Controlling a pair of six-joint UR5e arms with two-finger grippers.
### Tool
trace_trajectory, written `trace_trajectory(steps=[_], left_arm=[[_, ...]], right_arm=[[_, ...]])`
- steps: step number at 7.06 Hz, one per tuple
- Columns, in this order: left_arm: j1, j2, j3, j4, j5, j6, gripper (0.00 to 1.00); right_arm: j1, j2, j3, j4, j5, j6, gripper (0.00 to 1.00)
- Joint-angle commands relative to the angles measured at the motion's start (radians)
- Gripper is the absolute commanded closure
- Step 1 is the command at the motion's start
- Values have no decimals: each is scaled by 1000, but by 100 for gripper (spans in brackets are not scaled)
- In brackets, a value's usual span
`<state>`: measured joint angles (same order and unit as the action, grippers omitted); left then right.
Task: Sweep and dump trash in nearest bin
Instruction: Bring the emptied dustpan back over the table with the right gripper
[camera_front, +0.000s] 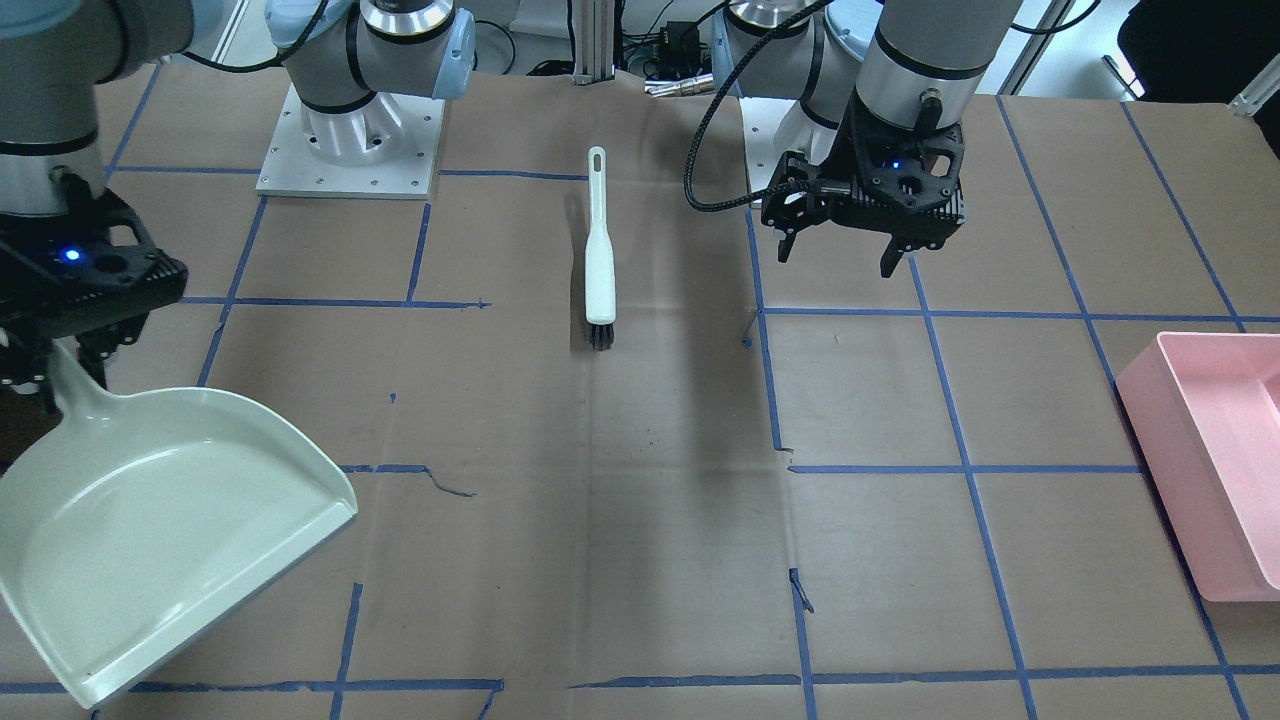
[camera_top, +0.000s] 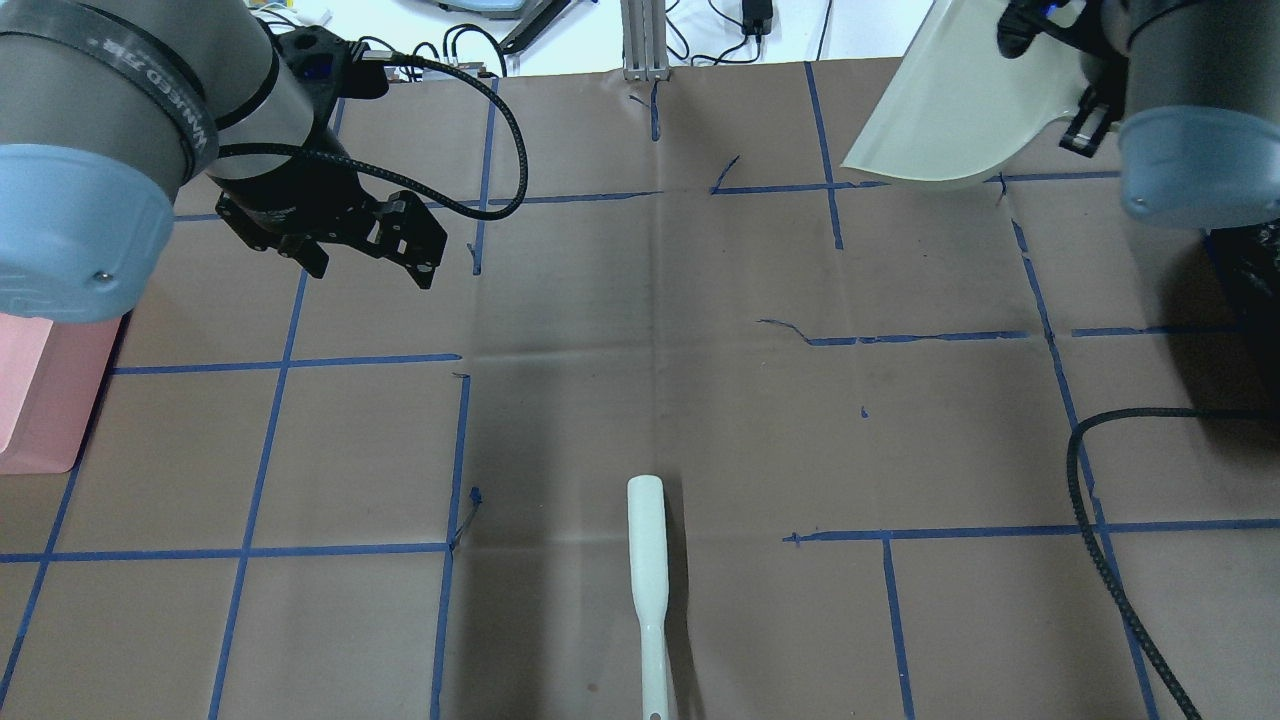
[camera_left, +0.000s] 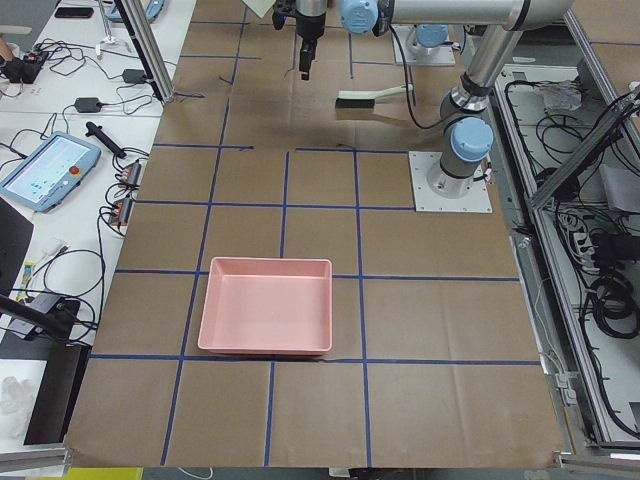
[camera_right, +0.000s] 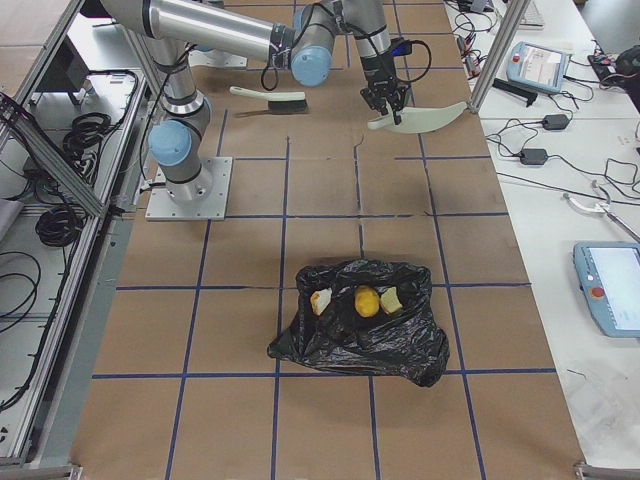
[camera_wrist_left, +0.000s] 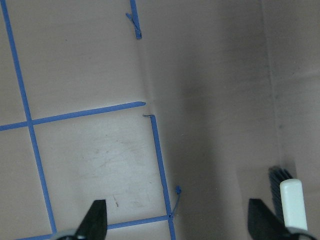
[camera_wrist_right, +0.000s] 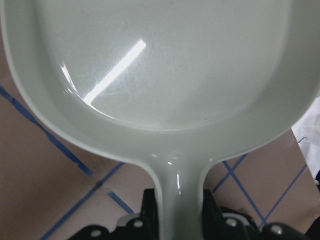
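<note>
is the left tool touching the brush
Apart. The front-facing view shows the left tool open and off to one side of the brush, which lies alone on the table with a wide gap between them.

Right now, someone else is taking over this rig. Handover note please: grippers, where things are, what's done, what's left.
Grippers: the left gripper is open and empty, hanging above the table near the brush. The right gripper is shut on the dustpan handle, with the pan tilted and empty.
Things: the brush lies flat mid-table, bristles pointing away from the robot. The potato-like lump and two bread pieces sit in the black trash bag at the robot's right end. The pink bin at the left end is empty.
Done: the sweep and dump look finished.
Left: probably just setting the dustpan down.
</note>
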<state>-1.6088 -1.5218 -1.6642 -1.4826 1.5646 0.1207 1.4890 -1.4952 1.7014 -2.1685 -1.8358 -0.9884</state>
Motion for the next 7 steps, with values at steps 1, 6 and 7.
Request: trace_trajectory(steps=[1, 6, 7], left_arm=[[1, 25, -5, -80, 0, -42, 1], [13, 106, -78, -93, 2, -72, 1], [15, 106, -78, -100, 3, -70, 0]], right_arm=[[120, 18, -2, 74, 63, 391, 100], [357, 148, -26, 105, 150, 1036, 100], [393, 189, -52, 105, 170, 1141, 100]])
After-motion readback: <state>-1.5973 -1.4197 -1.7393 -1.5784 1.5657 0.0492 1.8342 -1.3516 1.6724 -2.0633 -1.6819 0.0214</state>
